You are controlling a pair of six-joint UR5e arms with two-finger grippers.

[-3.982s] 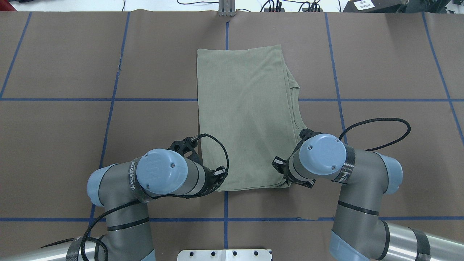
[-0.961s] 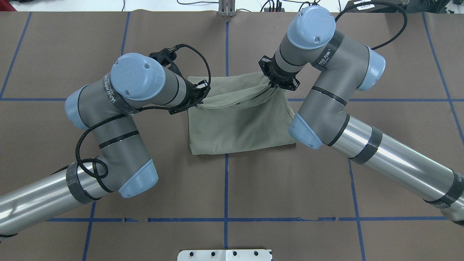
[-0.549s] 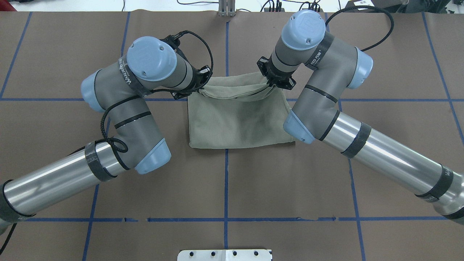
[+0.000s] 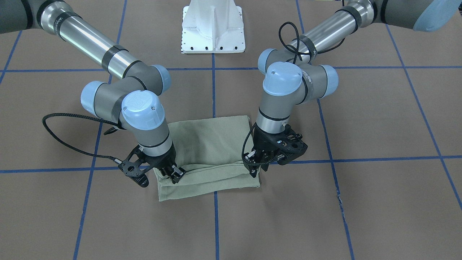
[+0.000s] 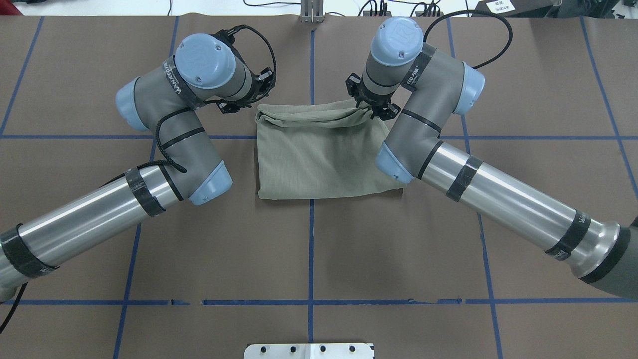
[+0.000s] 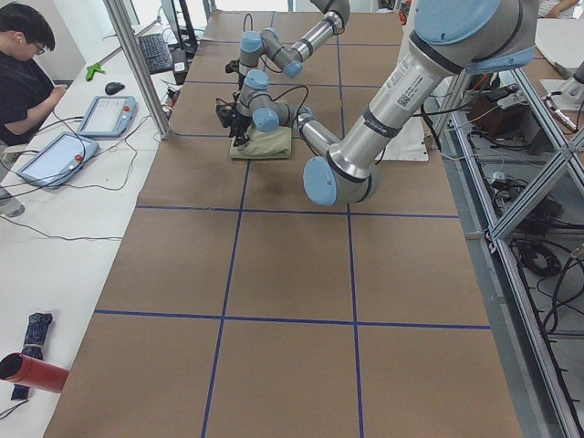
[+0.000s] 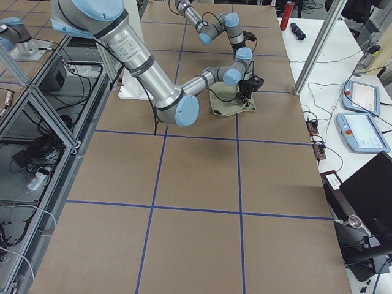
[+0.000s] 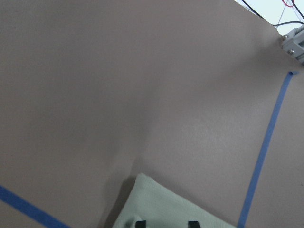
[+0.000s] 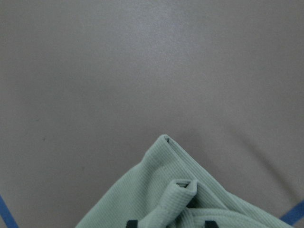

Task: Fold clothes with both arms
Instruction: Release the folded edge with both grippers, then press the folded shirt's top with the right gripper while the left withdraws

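The clothes, one sage-green shirt [image 5: 319, 154], lie folded in half on the brown table, a loose rolled edge along the far side. My left gripper [image 4: 254, 169] hovers at the shirt's far left corner. In the left wrist view its fingertips [image 8: 140, 223] stand apart over the flat cloth [image 8: 161, 204], so it is open. My right gripper [image 4: 175, 174] sits at the far right corner. Its fingertips [image 9: 132, 222] are partly open, with a raised loop of cloth [image 9: 156, 190] between them. Both arms reach far forward.
The white pedestal base [image 5: 309, 350] sits at the near table edge, and a metal bracket [image 5: 311, 12] at the far edge. Blue tape lines [image 5: 310, 249] grid the brown cover. A person [image 6: 23, 73] sits at a side desk with tablets [image 6: 105, 114].
Both arms carried the near hem farther away and lowered it onto the far edge, halving the shirt. The left gripper has come off its corner, which now lies flat.
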